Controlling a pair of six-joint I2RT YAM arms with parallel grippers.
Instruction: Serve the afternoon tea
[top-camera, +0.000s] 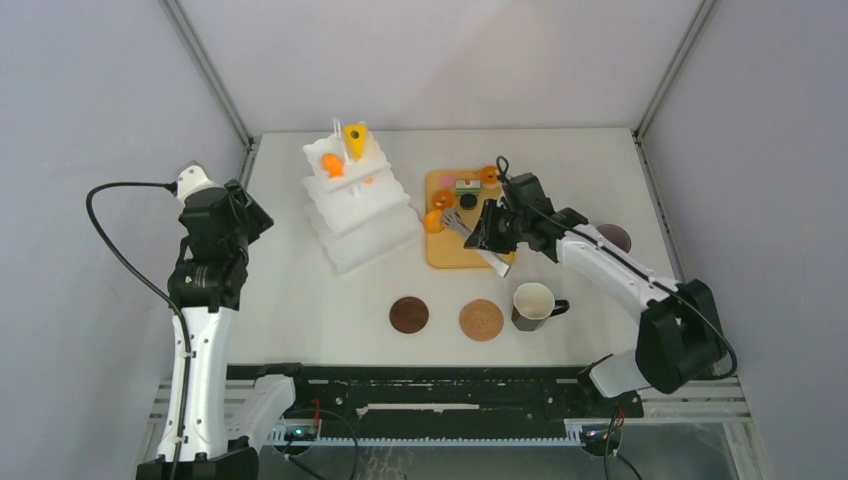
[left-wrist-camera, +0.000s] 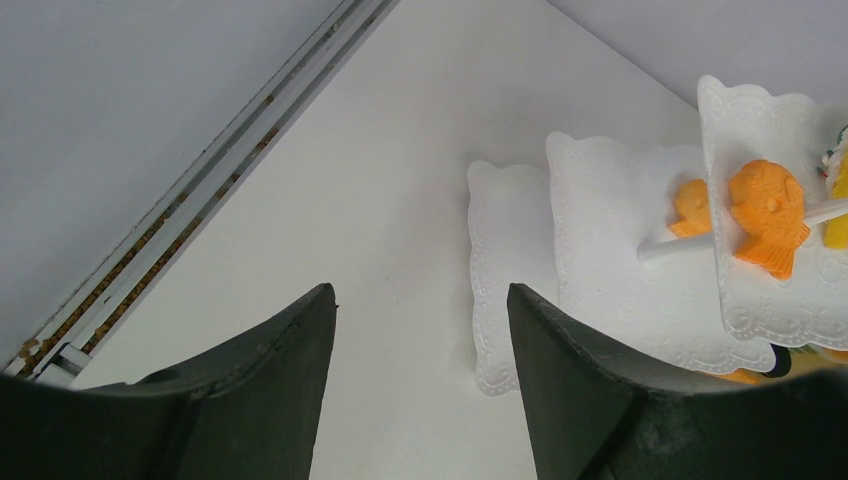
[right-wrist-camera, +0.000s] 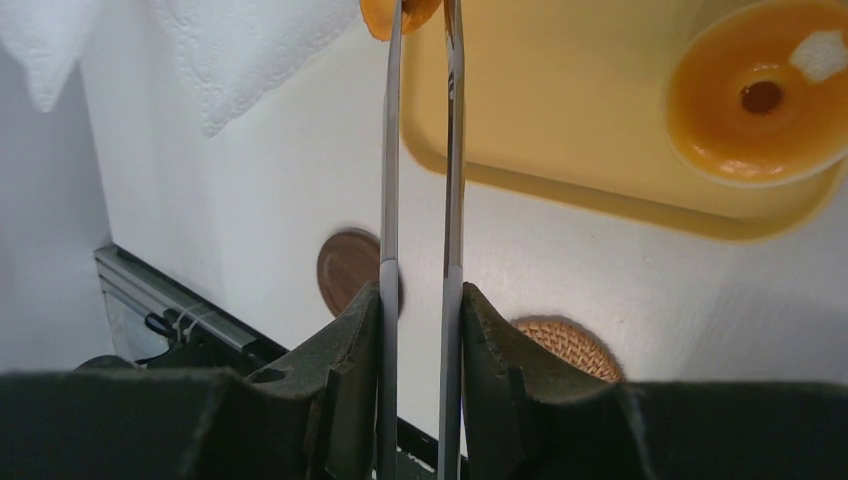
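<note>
My right gripper (top-camera: 490, 232) (right-wrist-camera: 420, 295) is shut on metal tongs (top-camera: 468, 232) (right-wrist-camera: 452, 150). The tong tips stand on either side of an orange tart (top-camera: 433, 222) (right-wrist-camera: 415, 14) at the left edge of the tan tray (top-camera: 460, 255) (right-wrist-camera: 560, 120). More pastries lie on the tray: an orange tart (top-camera: 490, 175) (right-wrist-camera: 760, 95), a pink round (top-camera: 447, 181) and a black round (top-camera: 467, 201). A yellow cake wedge (top-camera: 354, 138) and an orange pastry (top-camera: 332, 165) (left-wrist-camera: 765, 215) sit on the white tiered stand (top-camera: 365, 215) (left-wrist-camera: 600, 290). My left gripper (top-camera: 245, 215) (left-wrist-camera: 420, 300) is open and empty, left of the stand.
A dark mug (top-camera: 533, 304) stands near the front right. A dark round coaster is behind my right arm. A dark brown coaster (top-camera: 409, 314) (right-wrist-camera: 345, 270) and a woven coaster (top-camera: 481, 320) (right-wrist-camera: 565, 345) lie in front of the tray.
</note>
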